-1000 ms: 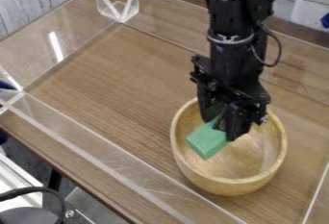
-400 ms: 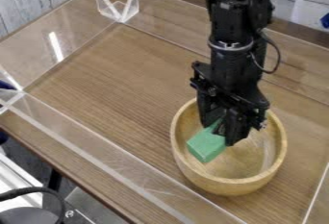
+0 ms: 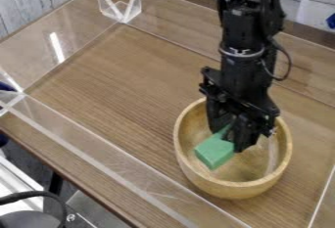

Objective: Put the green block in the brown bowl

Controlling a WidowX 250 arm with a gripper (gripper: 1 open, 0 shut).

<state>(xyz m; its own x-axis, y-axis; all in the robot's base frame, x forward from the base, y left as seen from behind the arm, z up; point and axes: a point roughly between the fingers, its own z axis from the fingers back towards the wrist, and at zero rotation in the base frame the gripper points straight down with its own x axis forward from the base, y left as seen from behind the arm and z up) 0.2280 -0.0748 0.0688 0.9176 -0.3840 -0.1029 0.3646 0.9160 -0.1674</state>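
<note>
A: What is the tool doing?

B: It is pointing almost straight down into the bowl, and its black fingers are clamping the block by its upper end.

A: So where is the block sitting?

B: It is hanging inside the bowl, tilted, with its lower corner close to the bowl's floor. Whether it is touching the wood cannot be told from this view.

A: And the bowl itself?

B: It is standing on the desk, near the front right corner, with the black arm rising above it toward the top of the view.

A: Is anything else lying around?

B: A clear wall is running along the desk's front edge, and a small clear bracket is standing at the far left, well apart from the bowl.
</note>
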